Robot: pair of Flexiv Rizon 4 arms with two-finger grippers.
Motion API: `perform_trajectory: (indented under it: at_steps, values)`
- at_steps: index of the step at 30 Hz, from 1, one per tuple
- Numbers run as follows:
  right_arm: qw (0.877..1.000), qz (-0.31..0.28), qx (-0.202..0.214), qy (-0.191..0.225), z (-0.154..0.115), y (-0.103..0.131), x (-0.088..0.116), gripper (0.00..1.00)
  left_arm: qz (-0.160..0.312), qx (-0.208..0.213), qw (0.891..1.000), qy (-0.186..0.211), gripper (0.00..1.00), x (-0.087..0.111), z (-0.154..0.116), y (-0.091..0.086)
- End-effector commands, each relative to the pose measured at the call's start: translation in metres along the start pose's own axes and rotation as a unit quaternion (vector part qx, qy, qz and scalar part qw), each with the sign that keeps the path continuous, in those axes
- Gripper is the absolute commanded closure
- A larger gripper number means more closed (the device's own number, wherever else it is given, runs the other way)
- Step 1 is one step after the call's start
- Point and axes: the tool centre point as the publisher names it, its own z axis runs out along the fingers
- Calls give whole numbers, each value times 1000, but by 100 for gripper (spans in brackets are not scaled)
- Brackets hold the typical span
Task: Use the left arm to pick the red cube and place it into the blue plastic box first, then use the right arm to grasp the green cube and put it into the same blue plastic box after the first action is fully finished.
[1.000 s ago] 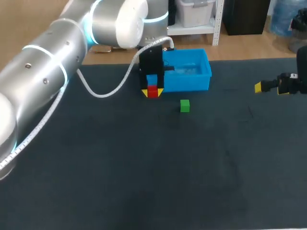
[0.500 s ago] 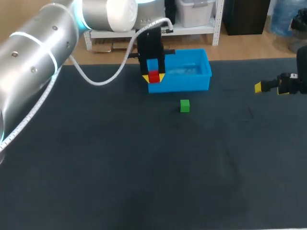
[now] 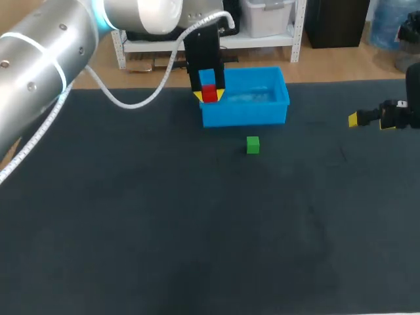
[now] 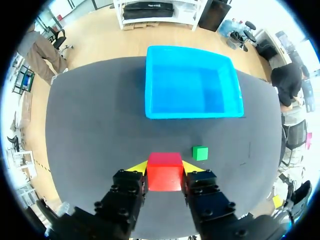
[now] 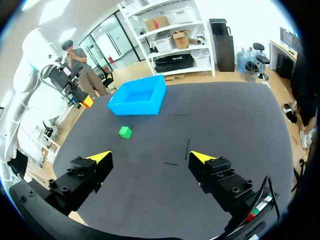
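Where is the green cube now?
In the head view, the green cube lies on the table slightly right of centre, just in front of the blue box.

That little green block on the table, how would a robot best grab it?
Probably straight down from above, closing the jaws on two opposite side faces of the green cube. It sits flat on the table, its sides upright and parallel, and nothing touches it; the blue plastic box stands apart behind it.

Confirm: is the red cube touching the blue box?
Apart. Left wrist view shows bare table between the gripped red cube and the blue box.
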Motion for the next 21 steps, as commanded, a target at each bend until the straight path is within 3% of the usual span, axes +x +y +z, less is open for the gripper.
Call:
perform_trajectory:
  at_steps: [1, 21]
  values:
    - [1000, 0, 0, 0, 0, 0, 0, 0, 3, 2, 1000, -11, 100, 3, -6, 2]
    - [1000, 0, 0, 0, 0, 0, 0, 0, 8, 6, 999, -52, 100, -33, -26, -2]
